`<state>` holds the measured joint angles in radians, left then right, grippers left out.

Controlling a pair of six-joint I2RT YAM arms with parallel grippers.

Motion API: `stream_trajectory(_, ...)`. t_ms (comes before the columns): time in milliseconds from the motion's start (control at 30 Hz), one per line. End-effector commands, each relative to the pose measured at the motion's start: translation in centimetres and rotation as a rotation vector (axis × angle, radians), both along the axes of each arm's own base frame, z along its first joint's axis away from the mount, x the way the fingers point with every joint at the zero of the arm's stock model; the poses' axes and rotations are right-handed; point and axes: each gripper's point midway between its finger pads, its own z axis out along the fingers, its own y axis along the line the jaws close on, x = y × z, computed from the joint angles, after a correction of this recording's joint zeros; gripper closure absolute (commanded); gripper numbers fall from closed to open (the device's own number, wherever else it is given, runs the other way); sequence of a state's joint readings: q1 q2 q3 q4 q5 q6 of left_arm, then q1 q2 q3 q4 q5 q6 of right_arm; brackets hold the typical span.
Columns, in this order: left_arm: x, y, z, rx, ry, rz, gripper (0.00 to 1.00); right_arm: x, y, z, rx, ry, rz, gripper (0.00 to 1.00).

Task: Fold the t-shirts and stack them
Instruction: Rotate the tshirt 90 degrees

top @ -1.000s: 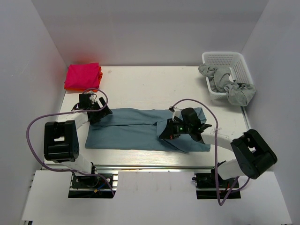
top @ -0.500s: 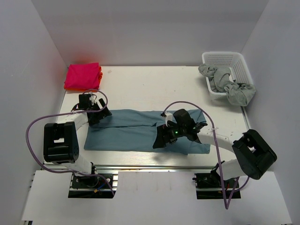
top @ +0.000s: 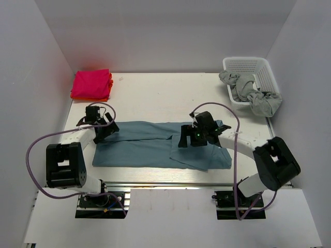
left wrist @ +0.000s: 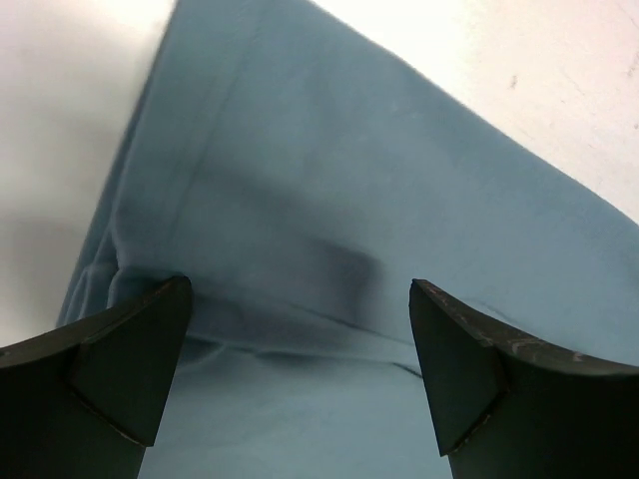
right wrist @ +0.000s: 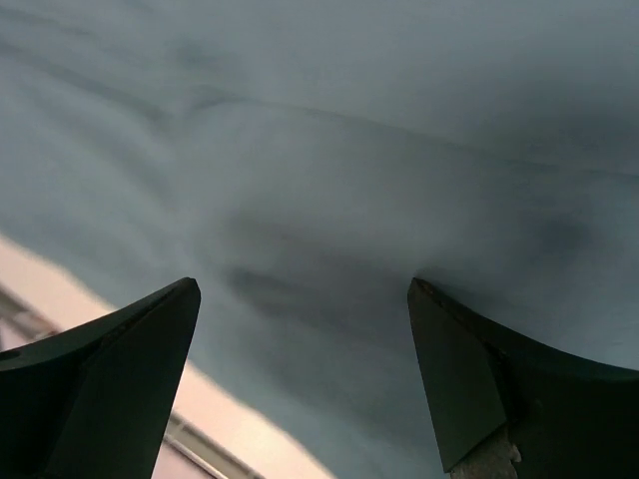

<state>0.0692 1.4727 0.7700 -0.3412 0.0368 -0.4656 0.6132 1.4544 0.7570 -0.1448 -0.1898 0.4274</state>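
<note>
We had the pink t-shirt (top: 91, 84) folded aside; the teal t-shirt (top: 139, 147) lay half-folded under both jaws, open and empty; grey t-shirts (top: 261, 101) remained in the basket (top: 247, 61).

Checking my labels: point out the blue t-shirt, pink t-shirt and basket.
blue t-shirt (top: 134, 147), top view, flat left half.
pink t-shirt (top: 91, 83), top view, folded top face.
basket (top: 249, 64), top view, bare far lattice.

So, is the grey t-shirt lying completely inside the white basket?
No, part of the grey t-shirt hangs out over the near rim of the basket.
</note>
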Motion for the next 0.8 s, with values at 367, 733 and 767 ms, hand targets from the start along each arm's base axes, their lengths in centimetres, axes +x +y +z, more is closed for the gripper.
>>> stream_trajectory(367,-7.0,-2.9,-0.8,-0.175,0.023,0.113,0.0,18.3,-3.3,-4.6,-0.051,0.002,-0.194,0.1)
stream_trajectory(733,-14.3,-9.4,-6.7,-0.305,0.281,-0.168,0.0,31.7,1.7,-6.4,0.068,-0.116,0.061,0.09)
stream_trajectory(767,-14.5,-9.9,-6.8,-0.311,0.295,-0.195,0.0,32.6,2.0,-4.7,0.092,-0.178,0.059,0.09)
